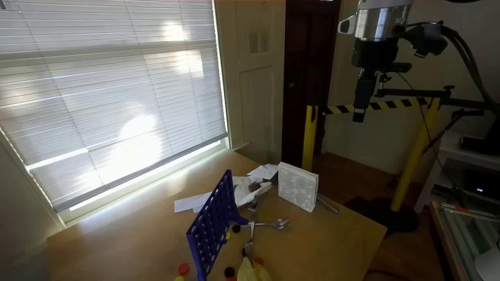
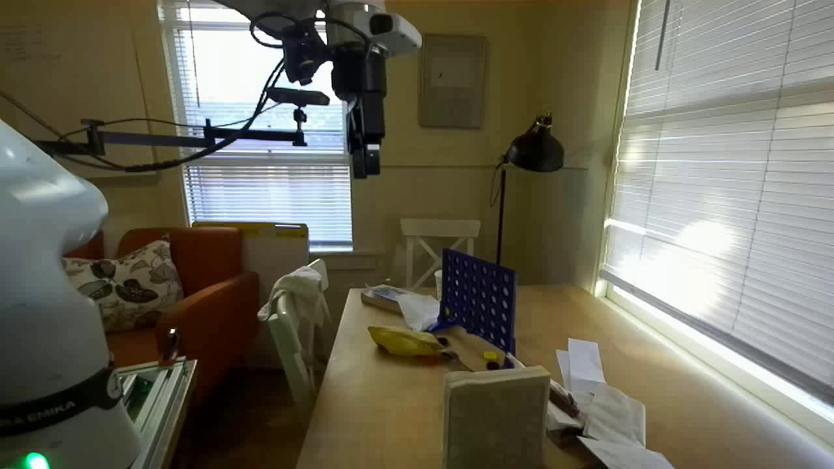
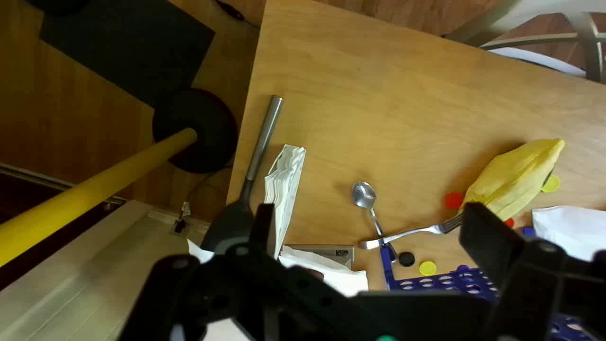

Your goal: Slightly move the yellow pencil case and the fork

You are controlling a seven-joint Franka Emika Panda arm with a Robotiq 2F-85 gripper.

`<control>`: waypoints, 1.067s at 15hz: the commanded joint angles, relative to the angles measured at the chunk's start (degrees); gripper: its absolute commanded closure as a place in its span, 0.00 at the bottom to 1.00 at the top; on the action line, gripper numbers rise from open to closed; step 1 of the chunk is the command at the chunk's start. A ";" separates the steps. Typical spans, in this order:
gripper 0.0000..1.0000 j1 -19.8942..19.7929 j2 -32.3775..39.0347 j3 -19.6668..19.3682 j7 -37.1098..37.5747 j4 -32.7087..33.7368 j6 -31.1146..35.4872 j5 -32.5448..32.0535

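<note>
Up there the hand hangs spread, while on the surface by the blinds the fork crosses a spoon, ending beside the case.

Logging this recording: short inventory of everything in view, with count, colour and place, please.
pencil case: 1, yellow, on table
fork: 1, silvery, crossing spoon
spoon: 1, silvery, on table
rack: 1, blue, upright on table
discs: several, red, yellow, black, near rack
paper stack: 1, white, upright on table
utensil: 1, silvery and black, beside stack
loose papers: several, white, on table
table: 1, light brown, beside window blinds
window blinds: at least 2, white, background
chairs: 2, pale, by table
armchair: 1, orange, background
lamp: 1, black, beyond table
posts: 2, yellow, beyond table
arm: 1, white, beside table
hand: 1, black, open, on arm
</note>
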 commanded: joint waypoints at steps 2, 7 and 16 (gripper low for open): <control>0.00 0.69 0.05 -0.55 0.27 0.10 -0.12 -0.27; 0.00 0.69 0.05 -0.55 0.27 0.10 -0.12 -0.27; 0.00 8.27 7.65 -0.96 -11.39 -5.67 17.84 5.43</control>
